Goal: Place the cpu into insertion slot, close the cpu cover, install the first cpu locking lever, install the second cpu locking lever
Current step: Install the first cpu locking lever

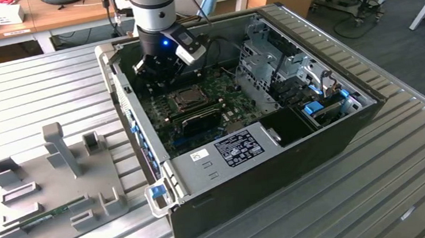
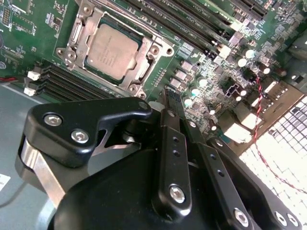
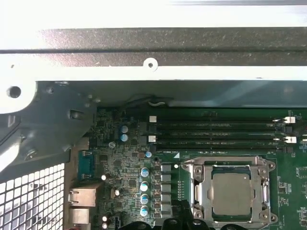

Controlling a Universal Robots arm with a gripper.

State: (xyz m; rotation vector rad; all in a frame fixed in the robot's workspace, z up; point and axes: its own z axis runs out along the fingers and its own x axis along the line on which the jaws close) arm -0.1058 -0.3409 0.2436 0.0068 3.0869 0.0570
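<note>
Inside the open black PC case [image 1: 316, 150], we see the small square silver-topped cpu [image 2: 111, 48] seated in the dark-framed square insertion slot [image 1: 187, 98], w/ the thin silver metal cpu cover [image 3: 201, 191] down around it. The black hand [image 2: 169, 93] hovers just beside, tips together, empty. Risk, imo: an off-line push could scrape the blue-topped capacitors [image 3: 144, 184] or bend the cover.

Gripper [image 1: 161, 76] hung inside open PC case [image 1: 329, 137], over green mobo [image 1: 224, 90], near insertion slot [image 1: 187, 99]. Grey fixture tray [image 1: 46, 197] sat on slatted table [image 1: 404, 194], exterior view's left.
</note>
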